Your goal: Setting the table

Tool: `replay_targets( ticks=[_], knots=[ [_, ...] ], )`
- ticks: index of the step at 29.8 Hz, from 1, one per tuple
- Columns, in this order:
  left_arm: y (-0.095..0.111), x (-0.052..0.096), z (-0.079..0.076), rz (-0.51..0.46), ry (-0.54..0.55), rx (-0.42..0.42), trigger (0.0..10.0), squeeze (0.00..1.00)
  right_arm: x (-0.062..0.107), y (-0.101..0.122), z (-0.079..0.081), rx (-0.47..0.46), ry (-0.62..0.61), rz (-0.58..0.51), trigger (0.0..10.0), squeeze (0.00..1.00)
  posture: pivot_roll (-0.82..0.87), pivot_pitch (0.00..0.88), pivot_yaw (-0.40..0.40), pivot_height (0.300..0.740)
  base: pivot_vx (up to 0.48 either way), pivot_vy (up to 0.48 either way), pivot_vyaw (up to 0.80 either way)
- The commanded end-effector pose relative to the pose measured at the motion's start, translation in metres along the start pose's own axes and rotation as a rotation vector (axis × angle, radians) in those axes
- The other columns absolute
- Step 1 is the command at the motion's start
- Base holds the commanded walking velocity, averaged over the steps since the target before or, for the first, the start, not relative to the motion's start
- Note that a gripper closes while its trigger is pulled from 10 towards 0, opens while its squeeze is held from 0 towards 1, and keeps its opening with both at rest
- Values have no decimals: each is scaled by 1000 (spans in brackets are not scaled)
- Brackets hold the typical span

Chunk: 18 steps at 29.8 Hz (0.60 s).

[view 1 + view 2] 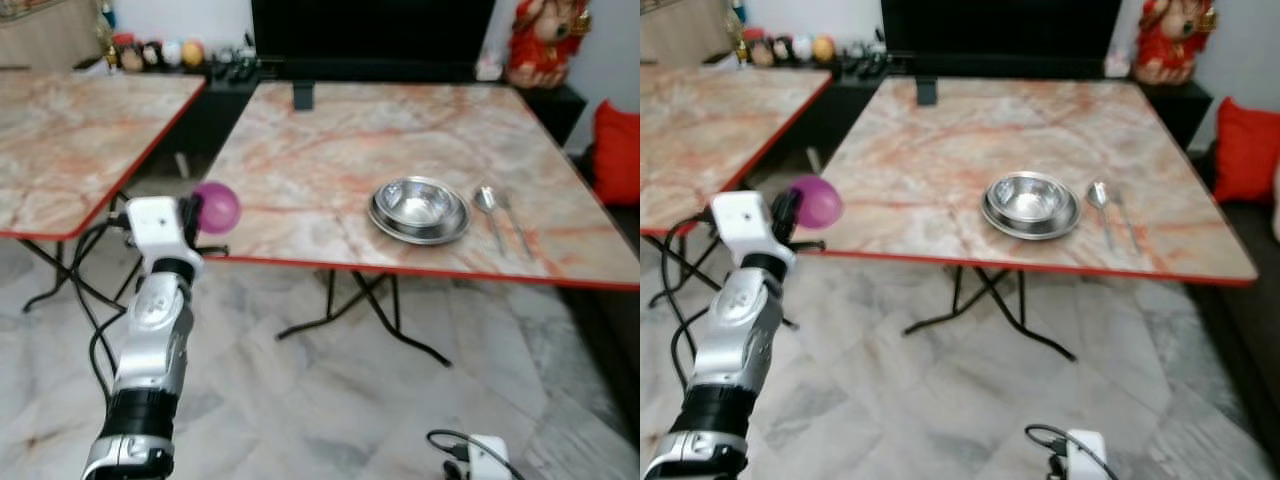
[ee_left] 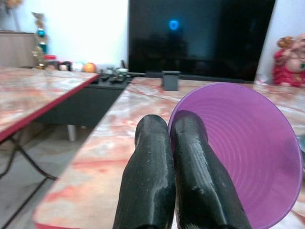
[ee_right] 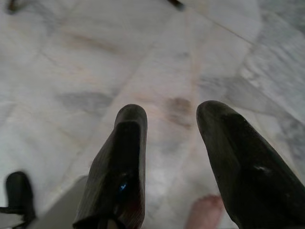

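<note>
The robot stands before a marble-patterned folding desk (image 1: 330,140) with a red edge. Its left claw (image 1: 197,212) is raised near the desk's front left corner and pinches the rim of a purple plastic cup (image 1: 218,207). The two black fingers (image 2: 157,176) are pressed together on the cup's wall, one inside and one outside. The cup lies tipped on its side in this grip, mouth facing back toward the wrist camera, which suits carrying it by the rim. It hangs at about the desk's edge, not yet set down.

Toward the right of the desk sits a steel bowl (image 1: 420,203) nested on a steel plate (image 1: 385,222). Just beside them, to the right, lie a spoon (image 1: 488,212) and what seems to be a fork (image 1: 514,222), side by side. The cup probably belongs near this setting, so the arm would have to reach well across the bare desktop.

The right claw (image 3: 171,162) hangs low with its fingers spread apart, holding nothing, over pale marble floor tiles (image 3: 95,71).

A second matching desk (image 1: 70,140) stands to the left, with a narrow gap between. Behind are a dark television (image 1: 370,30), small ornaments (image 1: 150,52) and a red figurine (image 1: 545,40). A red cushion (image 1: 618,150) sits far right.
</note>
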State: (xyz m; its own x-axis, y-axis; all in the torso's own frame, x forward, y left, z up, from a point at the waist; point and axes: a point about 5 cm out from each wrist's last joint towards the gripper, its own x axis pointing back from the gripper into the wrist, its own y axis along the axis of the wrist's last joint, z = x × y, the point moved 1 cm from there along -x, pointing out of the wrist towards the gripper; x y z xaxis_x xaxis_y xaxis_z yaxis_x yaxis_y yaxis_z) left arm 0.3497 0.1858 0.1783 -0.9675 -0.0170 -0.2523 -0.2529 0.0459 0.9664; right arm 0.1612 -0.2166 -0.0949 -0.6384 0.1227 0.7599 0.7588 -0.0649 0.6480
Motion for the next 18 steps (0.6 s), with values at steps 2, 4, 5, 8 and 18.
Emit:
replay_targets(
  ticks=[2, 4, 5, 8, 18],
  knots=[
    [3, 0, 8, -7, 13, 4, 10000, 0, 0, -4, 10, -18, 21, 12, 10000, 0, -57, 0, -15, 740, 0, 0, 0],
    [2, 0, 7, 1, 5, 3, 10000, 0, 0, -4, 11, -19, 21, 12, 10000, 0, -55, 0, -15, 740, 0, 0, 0],
    [2, 0, 7, 6, -1, 3, 10000, 0, 0, -3, 11, -20, 22, 11, 10000, 0, -55, 0, -15, 740, 0, 0, 0],
    [1, 0, 8, 20, 1, -5, 10000, 0, 0, -2, 13, -25, 25, 3, 10000, 0, -54, 0, -15, 740, 0, 0, 0],
    [1, -1, 8, 24, -8, -6, 10000, 0, 0, -4, 13, -31, 21, 18, 10000, 0, -54, 0, -14, 740, 298, 0, -102]
  ],
)
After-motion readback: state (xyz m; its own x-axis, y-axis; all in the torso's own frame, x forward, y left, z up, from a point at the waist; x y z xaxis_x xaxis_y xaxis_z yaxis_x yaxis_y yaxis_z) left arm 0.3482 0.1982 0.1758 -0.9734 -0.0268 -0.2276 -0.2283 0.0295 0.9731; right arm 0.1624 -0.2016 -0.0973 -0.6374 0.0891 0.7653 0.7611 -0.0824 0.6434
